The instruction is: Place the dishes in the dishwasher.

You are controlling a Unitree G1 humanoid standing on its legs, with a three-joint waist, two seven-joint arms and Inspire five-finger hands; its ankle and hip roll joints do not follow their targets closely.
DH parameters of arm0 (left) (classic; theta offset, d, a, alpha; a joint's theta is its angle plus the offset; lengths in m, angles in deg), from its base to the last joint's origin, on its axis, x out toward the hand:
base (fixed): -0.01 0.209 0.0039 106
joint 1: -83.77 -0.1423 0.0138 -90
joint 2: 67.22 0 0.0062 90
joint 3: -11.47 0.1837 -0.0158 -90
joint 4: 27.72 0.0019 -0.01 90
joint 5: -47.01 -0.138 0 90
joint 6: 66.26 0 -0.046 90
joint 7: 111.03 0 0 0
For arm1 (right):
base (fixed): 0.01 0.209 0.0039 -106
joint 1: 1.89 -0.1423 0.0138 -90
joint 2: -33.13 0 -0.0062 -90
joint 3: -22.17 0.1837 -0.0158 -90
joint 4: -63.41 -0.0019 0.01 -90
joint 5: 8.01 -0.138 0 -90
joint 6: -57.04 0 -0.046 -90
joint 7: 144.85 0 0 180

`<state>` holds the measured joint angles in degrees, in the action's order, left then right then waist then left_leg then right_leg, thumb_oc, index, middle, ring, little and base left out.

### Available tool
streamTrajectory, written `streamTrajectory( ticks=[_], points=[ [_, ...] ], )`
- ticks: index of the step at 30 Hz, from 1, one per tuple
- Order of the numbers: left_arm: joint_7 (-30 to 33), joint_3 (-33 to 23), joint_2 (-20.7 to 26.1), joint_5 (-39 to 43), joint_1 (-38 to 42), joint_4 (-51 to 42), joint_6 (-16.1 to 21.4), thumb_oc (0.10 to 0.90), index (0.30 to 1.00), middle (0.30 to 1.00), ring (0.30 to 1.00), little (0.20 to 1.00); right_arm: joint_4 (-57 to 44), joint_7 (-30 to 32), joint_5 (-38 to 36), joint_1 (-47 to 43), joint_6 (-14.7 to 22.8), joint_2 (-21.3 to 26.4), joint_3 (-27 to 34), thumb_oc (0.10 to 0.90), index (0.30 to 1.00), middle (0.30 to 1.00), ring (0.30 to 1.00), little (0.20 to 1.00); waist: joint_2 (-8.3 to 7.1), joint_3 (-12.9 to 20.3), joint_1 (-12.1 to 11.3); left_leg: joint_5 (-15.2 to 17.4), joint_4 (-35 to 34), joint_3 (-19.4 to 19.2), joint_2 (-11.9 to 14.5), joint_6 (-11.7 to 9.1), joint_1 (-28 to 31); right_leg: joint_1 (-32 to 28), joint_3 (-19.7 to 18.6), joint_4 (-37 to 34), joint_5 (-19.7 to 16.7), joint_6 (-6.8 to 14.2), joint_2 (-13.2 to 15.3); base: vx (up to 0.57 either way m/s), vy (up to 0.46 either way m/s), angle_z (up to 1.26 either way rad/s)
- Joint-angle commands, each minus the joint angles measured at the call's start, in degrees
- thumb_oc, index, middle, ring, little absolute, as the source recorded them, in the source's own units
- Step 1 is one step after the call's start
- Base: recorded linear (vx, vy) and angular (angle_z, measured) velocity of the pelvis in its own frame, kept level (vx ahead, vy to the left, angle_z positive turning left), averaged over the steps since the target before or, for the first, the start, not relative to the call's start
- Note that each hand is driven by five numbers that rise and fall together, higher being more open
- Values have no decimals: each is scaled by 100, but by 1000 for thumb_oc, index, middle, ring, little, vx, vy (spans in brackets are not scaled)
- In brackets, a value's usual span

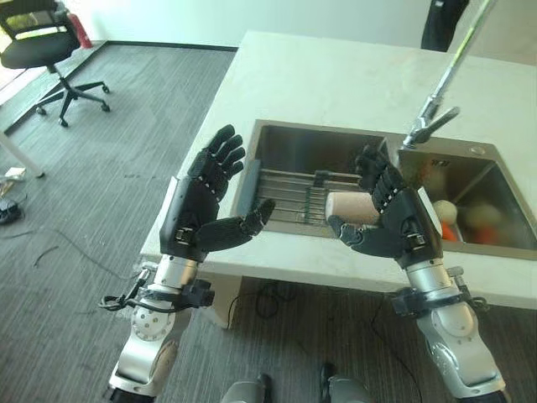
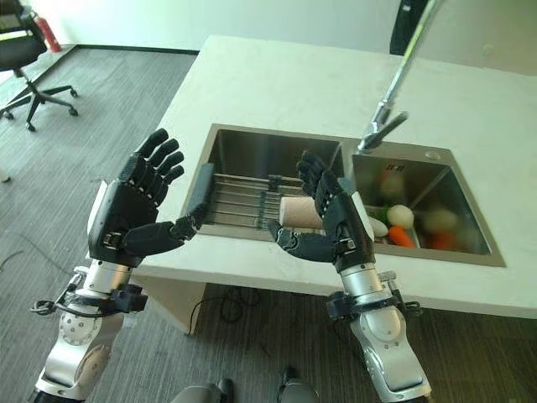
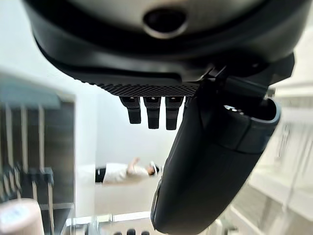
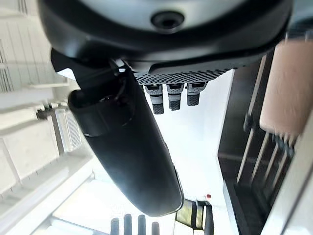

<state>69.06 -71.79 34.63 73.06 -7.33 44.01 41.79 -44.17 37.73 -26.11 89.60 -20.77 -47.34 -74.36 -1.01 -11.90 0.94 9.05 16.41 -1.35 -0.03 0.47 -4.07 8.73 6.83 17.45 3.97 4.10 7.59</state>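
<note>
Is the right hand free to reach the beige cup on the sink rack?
Probably yes. The right hand is open and empty, raised right beside the beige cup lying on the rack, with nothing between them.

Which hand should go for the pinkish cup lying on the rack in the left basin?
Probably the right hand. It hovers open beside the pinkish cup on the metal rack, thumb just below it. The left hand, also open, is off the sink's left edge, farther from the cup.

Office kitchenette: sink (image 1: pixel 289 143), swivel chair (image 1: pixel 42 42).
</note>
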Motion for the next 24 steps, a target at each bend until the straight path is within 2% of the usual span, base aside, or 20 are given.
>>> streamTrajectory(
  ticks=[1, 7, 12, 13, 16, 17, 21, 24],
  points=[
    [-66, -160, -59, -177, 495, -385, 389, 800, 900, 900, 900, 900, -499, 85, 47, -368, 440, 154, 232, 800, 900, 900, 900, 900, 54, 582, 73, 174, 78, -350, 402, -216, 7, -98, 93, -26, 111, 161, 22, 61, -92, -11],
    [97, -262, 203, -580, 694, -240, 305, 800, 900, 900, 900, 900, -467, -7, 68, -427, 340, 228, 273, 800, 900, 900, 900, 900, 201, 634, 239, 155, 78, -415, 479, -293, 15, -83, 29, -26, 164, 113, -41, 22, -20, -8],
    [-36, -276, 567, -676, 976, -104, -89, 800, 900, 900, 900, 900, -410, -63, 25, -511, 307, 360, 306, 800, 900, 900, 900, 900, 292, 691, 348, 174, 78, -481, 493, -328, 51, -90, -53, -26, 192, 116, -54, -15, 39, -4],
    [-26, -279, 777, -592, 1171, 139, -158, 800, 900, 900, 900, 900, -357, -123, -21, -535, 319, 423, 309, 800, 900, 900, 900, 900, 327, 724, 424, 184, 78, -541, 500, -329, 81, -92, -103, -26, 190, 131, -69, -16, 67, -11],
    [193, -273, 1011, -1024, 1421, 427, -149, 800, 900, 900, 900, 900, -308, -239, -31, -542, 309, 455, 308, 800, 900, 900, 900, 900, 362, 759, 518, 200, 78, -631, 512, -324, 117, -91, -167, -26, 192, 144, -82, -8, 78, -15],
    [209, -293, 1274, -998, 1719, 871, -268, 800, 900, 900, 900, 900, -273, -361, -126, -530, 285, 551, 358, 800, 900, 900, 900, 900, 390, 798, 639, 221, 78, -740, 530, -319, 151, -74, -242, -26, 186, 158, -100, -7, 108, -26],
    [78, -152, 1545, -1314, 2029, 1543, -363, 800, 900, 900, 900, 900, -238, -489, -187, -544, 209, 643, 416, 800, 900, 900, 900, 900, 445, 829, 794, 251, 78, -890, 545, -320, 199, -32, -366, -26, 158, 177, -136, -1, 70, -26],
    [-225, -44, 1891, -991, 2307, 2303, -506, 800, 900, 900, 900, 900, -204, -686, -292, -532, 172, 807, 526, 800, 900, 900, 900, 900, 512, 865, 941, 289, 78, -1060, 548, -302, 258, -17, -494, -26, 144, 207, -170, 7, 98, -23]
  ],
)
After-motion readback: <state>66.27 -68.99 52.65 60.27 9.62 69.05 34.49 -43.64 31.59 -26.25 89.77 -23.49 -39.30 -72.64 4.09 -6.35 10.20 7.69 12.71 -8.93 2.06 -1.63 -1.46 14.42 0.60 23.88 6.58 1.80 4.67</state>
